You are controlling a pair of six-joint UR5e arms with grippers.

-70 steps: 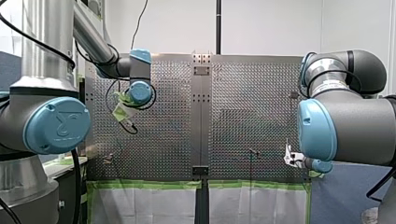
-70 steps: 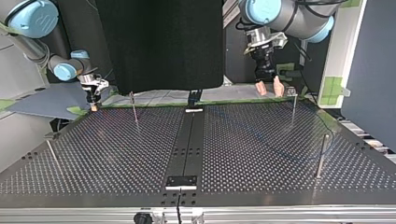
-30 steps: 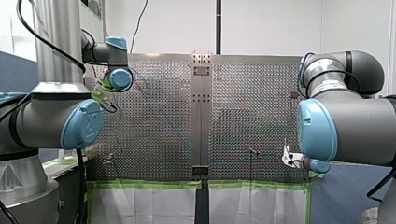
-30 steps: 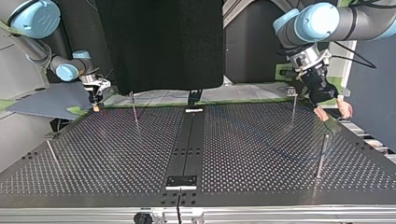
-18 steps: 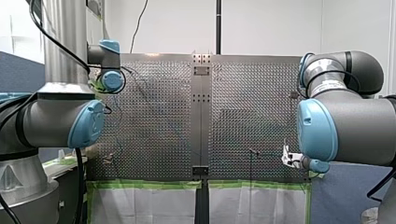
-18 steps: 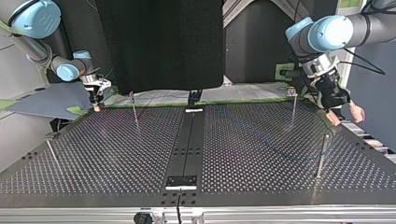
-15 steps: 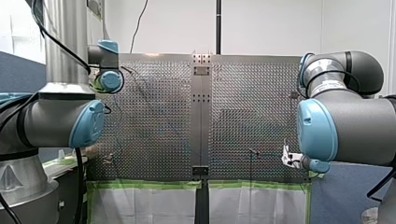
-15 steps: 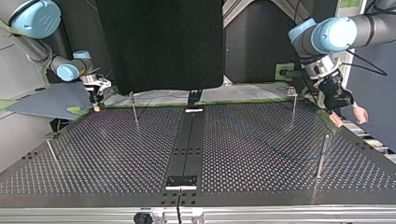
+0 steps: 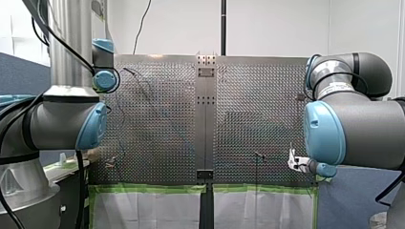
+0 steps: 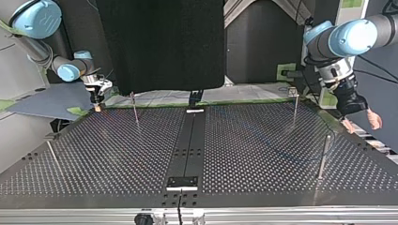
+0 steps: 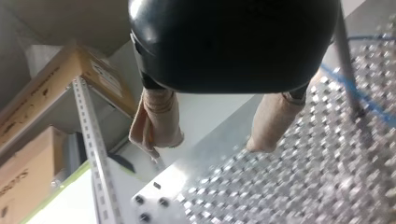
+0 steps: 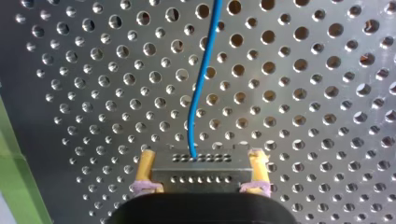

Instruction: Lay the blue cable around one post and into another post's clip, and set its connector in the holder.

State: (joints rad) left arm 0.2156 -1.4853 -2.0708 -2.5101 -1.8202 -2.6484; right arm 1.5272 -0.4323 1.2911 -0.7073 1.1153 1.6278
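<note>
counts, top view: 2 arms, my left arm (image 10: 356,35) and my right arm (image 10: 33,18). 2 grippers, my left gripper (image 10: 361,122) and my right gripper (image 10: 97,107). 1 perforated table (image 10: 117,154). 4 posts on it: far-left post (image 10: 134,108), far-right post (image 10: 294,108), near-right post (image 10: 323,157), near-left post (image 10: 52,157). right wrist view: 1 blue cable (image 12: 201,79), 1 connector (image 12: 200,170). left wrist view: 2 cardboard boxes, upper box (image 11: 56,88) and lower box (image 11: 23,172).
</note>
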